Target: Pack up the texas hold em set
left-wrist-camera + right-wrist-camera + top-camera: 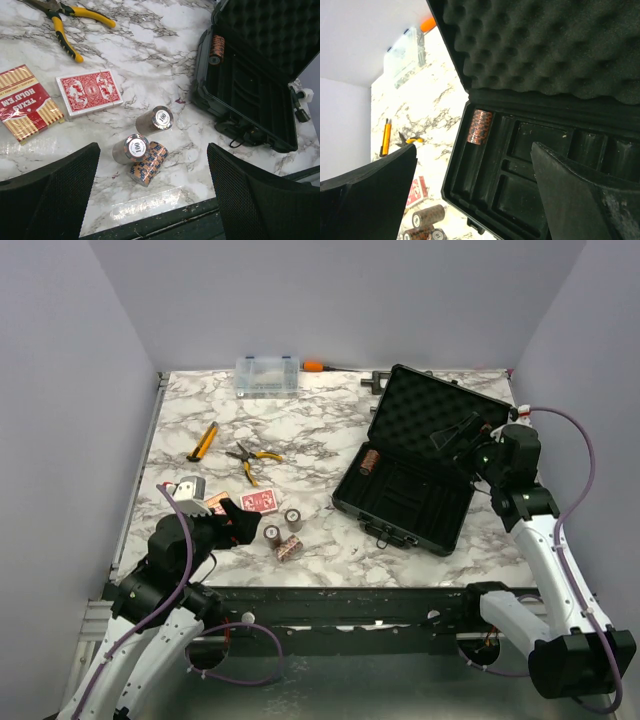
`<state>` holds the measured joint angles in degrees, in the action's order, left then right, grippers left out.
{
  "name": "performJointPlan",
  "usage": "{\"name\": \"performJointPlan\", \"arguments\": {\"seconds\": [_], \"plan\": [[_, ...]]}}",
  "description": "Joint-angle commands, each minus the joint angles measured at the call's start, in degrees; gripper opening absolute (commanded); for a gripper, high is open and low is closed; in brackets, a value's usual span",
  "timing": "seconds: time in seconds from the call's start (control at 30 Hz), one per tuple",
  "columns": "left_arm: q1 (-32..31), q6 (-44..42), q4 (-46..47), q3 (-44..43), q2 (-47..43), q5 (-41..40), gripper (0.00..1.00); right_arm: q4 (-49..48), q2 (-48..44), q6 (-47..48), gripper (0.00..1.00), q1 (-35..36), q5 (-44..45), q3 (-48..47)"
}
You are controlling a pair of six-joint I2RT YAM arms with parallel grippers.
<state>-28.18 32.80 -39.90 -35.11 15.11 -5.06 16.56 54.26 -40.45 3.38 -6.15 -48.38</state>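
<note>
Three chip rolls [136,148] lie near the table [320,435] front edge; a fourth roll [479,127] sits in the case [435,410]. The left gripper [238,522] and right gripper [474,150] gape wide, empty.

A white, grey-veined marble counter [320,435] is sitting boxed in by pale grey panels: a back wall [340,300] is rising behind its far edge, and a left wall [60,390] and a right wall [590,330] are flanking its sides. Soft light is glinting along its near edge, beside a dark rail [340,602].

Black case [415,502], red-backed deck [89,92], white-grey marbled table [300,430].
</note>
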Motion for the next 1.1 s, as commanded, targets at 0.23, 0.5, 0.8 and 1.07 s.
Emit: {"name": "performJointPlan", "arguments": {"seconds": [0.23,0.5,0.8,1.07], "plan": [[-1.1,0.4,0.1,0.4,-0.7,-1.0,0.88,9.3,-4.4,1.1,1.00,0.1,-3.9,-3.2],[-2.8,1.0,-0.6,0.1,-0.6,-1.2,0.87,12.8,-6.2,-0.7,1.00,0.1,-6.9,-3.3],[-4.4,2.8,-2.7,-1.4,3.3,-0.6,0.87,17.9,-10.2,-0.2,1.00,0.1,-4.3,-1.4],[-4.6,1.2,-5.1,-4.1,13.2,3.1,0.85,18.7,-12.6,2.7,1.00,0.1,-6.7,-0.2]]}}
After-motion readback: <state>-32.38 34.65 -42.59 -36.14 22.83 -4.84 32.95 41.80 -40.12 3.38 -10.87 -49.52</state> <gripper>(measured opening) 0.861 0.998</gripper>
